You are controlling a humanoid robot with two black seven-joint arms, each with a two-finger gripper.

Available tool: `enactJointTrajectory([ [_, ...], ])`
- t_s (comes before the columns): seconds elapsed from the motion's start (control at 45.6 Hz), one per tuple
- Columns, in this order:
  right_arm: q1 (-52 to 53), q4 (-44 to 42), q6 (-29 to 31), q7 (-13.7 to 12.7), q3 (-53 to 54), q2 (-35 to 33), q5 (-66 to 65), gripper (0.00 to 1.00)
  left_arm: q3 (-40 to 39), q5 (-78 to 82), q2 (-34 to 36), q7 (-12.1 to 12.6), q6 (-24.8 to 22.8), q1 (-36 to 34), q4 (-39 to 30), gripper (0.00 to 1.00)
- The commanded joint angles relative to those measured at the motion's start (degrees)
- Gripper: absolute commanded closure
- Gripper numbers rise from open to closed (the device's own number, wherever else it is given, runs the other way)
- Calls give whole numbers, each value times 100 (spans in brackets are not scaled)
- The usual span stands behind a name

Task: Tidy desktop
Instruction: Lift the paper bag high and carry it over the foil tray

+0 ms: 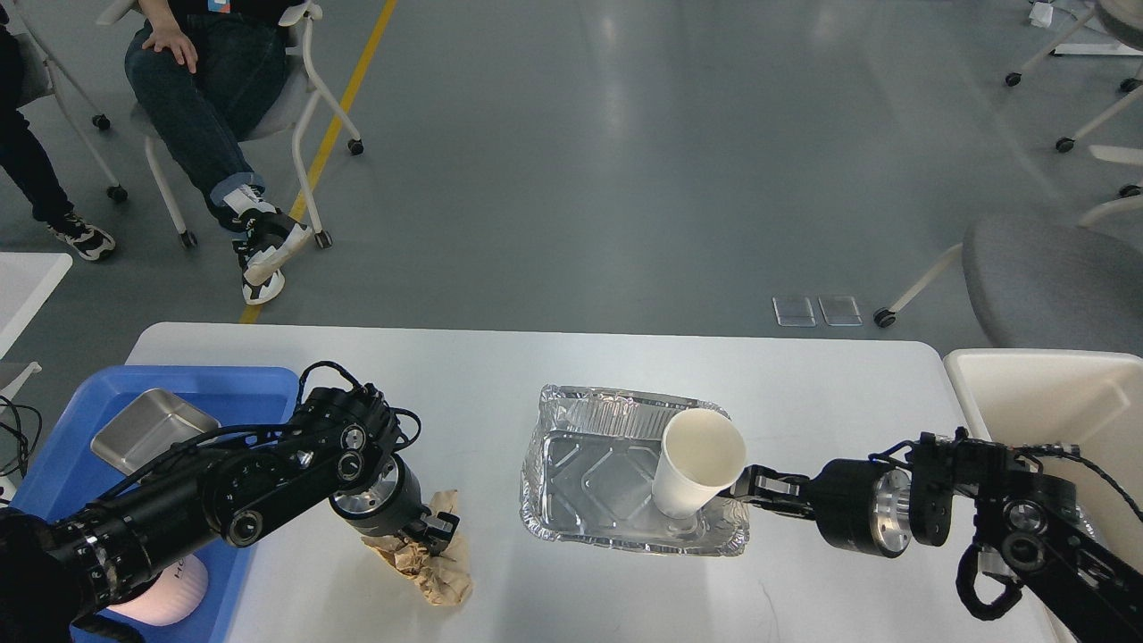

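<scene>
The white desktop (804, 393) holds a crumpled brown paper (442, 572) near its front and a foil tray (589, 420) in the middle. A white paper cup (701, 451) stands in the tray's right end. My left gripper (431, 533) points down into the paper, its fingers closed on the wad's top. My right gripper (748, 487) reaches in from the right at the tray's right rim, against the cup's lower side. Its fingertips are hidden behind the cup.
A blue tray (62, 429) at the left edge carries a small metal dish (143, 429) and a pink mug (170, 585), partly under my left arm. A cream-white bin (1054, 393) stands at the right end. Seated people and chairs are beyond the far edge.
</scene>
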Motion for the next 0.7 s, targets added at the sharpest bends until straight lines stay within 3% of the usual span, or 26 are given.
enactJointTrajectory([
  [0.0, -9, 9, 1, 0, 0, 0, 7, 100, 11, 4, 9, 5, -1, -10, 2, 92],
  [0.066, -9, 9, 1, 0, 9, 0, 7, 100, 11, 13, 0, 40, -1, -10, 2, 100],
  [0.461, -17, 9, 9, 0, 9, -9, 7, 100, -208, -93, 369, 40, 120, -379, -191, 100],
  [0.68, -35, 9, 36, 0, 9, -35, 15, 100, -1043, -874, 923, 14, -1, -941, -385, 100],
])
